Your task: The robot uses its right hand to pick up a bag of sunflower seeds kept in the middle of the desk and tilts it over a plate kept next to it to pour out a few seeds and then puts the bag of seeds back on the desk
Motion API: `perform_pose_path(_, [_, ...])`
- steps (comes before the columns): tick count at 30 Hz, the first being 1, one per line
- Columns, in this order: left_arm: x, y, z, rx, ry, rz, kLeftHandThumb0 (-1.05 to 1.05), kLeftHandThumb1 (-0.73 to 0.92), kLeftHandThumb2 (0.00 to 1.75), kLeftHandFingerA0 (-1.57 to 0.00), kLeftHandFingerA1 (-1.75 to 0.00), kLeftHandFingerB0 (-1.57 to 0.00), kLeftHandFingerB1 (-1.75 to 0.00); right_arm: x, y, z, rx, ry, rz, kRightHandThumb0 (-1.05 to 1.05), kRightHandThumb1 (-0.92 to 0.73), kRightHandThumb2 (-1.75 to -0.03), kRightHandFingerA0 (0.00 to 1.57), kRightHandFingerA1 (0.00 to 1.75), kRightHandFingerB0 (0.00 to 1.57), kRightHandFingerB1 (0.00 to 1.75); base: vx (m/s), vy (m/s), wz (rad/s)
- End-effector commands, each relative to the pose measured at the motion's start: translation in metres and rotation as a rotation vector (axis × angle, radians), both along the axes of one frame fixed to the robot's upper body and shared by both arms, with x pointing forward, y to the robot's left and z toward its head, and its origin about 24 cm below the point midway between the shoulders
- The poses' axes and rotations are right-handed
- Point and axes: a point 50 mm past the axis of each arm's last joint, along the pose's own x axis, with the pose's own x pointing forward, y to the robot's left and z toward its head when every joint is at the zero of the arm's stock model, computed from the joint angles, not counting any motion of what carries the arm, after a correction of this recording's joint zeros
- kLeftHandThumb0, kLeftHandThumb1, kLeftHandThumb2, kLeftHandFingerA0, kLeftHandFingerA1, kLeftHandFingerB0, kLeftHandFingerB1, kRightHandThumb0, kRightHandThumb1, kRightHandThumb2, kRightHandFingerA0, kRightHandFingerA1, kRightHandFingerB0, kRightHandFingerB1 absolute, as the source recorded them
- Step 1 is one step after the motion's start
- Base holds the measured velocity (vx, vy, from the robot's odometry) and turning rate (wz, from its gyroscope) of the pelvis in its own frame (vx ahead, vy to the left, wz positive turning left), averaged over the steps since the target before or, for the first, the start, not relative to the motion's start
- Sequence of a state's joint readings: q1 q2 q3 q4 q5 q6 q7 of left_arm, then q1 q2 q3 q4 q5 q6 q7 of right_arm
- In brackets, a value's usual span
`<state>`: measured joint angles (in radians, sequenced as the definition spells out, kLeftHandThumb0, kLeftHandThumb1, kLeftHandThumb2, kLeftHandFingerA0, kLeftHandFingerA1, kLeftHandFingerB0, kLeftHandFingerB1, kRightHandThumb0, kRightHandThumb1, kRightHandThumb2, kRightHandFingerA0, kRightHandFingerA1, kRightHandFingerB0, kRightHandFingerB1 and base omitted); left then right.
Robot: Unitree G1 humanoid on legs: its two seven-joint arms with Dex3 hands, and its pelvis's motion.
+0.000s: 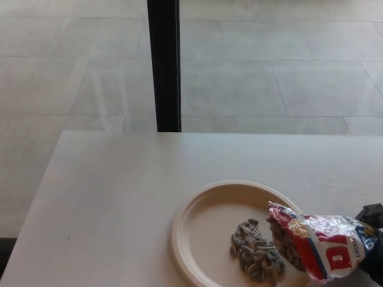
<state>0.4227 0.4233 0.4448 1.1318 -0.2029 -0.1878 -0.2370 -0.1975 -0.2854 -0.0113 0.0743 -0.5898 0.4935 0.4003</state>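
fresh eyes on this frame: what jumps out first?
The red and white seed bag at the lower right, lying tilted with its open mouth over the plate's right rim, held from the right edge of the picture by the right robot hand, of which only a dark sliver shows. Next, the pile of seeds on the right half of the pale round plate. Behind the desk, a black post stands out against the grey tiled floor.
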Motion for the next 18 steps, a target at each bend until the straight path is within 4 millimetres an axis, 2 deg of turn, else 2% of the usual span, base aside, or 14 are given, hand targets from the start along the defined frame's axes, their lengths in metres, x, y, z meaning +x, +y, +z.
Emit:
perform_pose_path(1, [0.001,0.004,0.003,0.011,-0.013,0.004,-0.45,0.41,0.99,-0.40,-0.72,-0.35,-0.66,-0.011,0.000,-0.019,0.093,0.031,-0.058,-0.27,-0.42,-1.26,0.99,1.75,0.91,1.51,0.00,0.000,0.00])
perform_pose_path(2, [0.000,0.004,0.003,0.008,-0.015,0.007,-0.50,0.47,0.93,-0.41,-0.74,-0.33,-0.65,-0.012,0.001,-0.023,0.116,0.028,-0.062,-0.27,-0.43,-1.26,0.97,1.75,0.91,1.50,0.00,0.000,0.00])
perform_pose_path(5, [0.000,0.004,0.004,0.012,-0.010,-0.005,-0.51,0.47,0.94,-0.41,-0.73,-0.36,-0.66,-0.015,0.003,-0.029,0.152,0.029,-0.107,-0.28,-0.42,-1.25,0.96,1.74,0.90,1.46,0.00,0.000,0.00])
perform_pose_path(7, [0.001,0.004,0.004,0.015,-0.004,-0.008,-0.51,0.47,0.93,-0.42,-0.74,-0.38,-0.67,-0.016,0.005,-0.036,0.171,0.024,-0.158,-0.25,-0.42,-1.20,0.96,1.72,0.91,1.49,0.00,0.000,0.00])
perform_pose_path(9, [0.000,0.003,0.002,0.012,-0.005,0.000,-0.50,0.47,0.92,-0.42,-0.74,-0.37,-0.67,-0.018,0.006,-0.040,0.194,0.023,-0.174,-0.27,-0.44,-1.21,1.02,1.75,0.93,1.54,0.00,0.000,0.00])
perform_pose_path(10, [0.000,0.003,0.002,0.010,-0.005,0.002,-0.50,0.48,0.92,-0.41,-0.73,-0.37,-0.66,-0.021,0.009,-0.043,0.187,0.016,-0.204,-0.28,-0.46,-1.16,1.01,1.75,0.92,1.54,0.00,0.000,0.00])
perform_pose_path(12, [0.000,0.003,0.002,0.009,-0.005,0.003,-0.50,0.48,0.92,-0.41,-0.73,-0.37,-0.66,-0.021,0.009,-0.044,0.186,0.013,-0.209,-0.28,-0.46,-1.16,1.01,1.75,0.92,1.54,0.00,0.000,0.00])
perform_pose_path(13, [0.000,0.003,0.002,0.010,-0.011,0.015,-0.50,0.47,0.92,-0.42,-0.74,-0.35,-0.66,-0.023,0.013,-0.049,0.232,-0.002,-0.294,-0.34,-0.43,-1.10,1.24,1.37,1.07,1.26,0.00,0.000,0.00])
perform_pose_path(15, [0.000,0.003,0.002,0.007,-0.015,0.007,-0.51,0.45,0.94,-0.41,-0.74,-0.36,-0.67,-0.026,0.016,-0.052,0.215,-0.016,-0.339,-0.35,-0.44,-1.08,1.25,1.36,1.06,1.23,0.00,0.000,0.00])
perform_pose_path(16, [0.000,0.003,0.002,0.007,-0.017,0.013,-0.51,0.44,0.94,-0.42,-0.75,-0.36,-0.67,-0.027,0.017,-0.053,0.225,-0.028,-0.345,-0.28,-0.47,-1.05,1.00,1.70,0.89,1.46,0.00,0.000,0.00])
perform_pose_path(17, [-0.001,0.003,0.001,0.010,-0.006,0.018,-0.46,0.43,0.99,-0.37,-0.69,-0.32,-0.64,-0.031,0.020,-0.059,0.226,-0.075,-0.389,-0.31,-0.48,-1.01,1.01,1.64,0.95,1.28,0.00,0.000,0.00])
perform_pose_path(18, [-0.001,0.003,0.001,0.012,0.003,0.005,-0.46,0.43,0.98,-0.39,-0.70,-0.34,-0.65,-0.033,0.021,-0.062,0.221,-0.099,-0.441,-0.33,-0.52,-0.95,0.94,1.58,0.88,1.06,0.00,0.000,0.00])
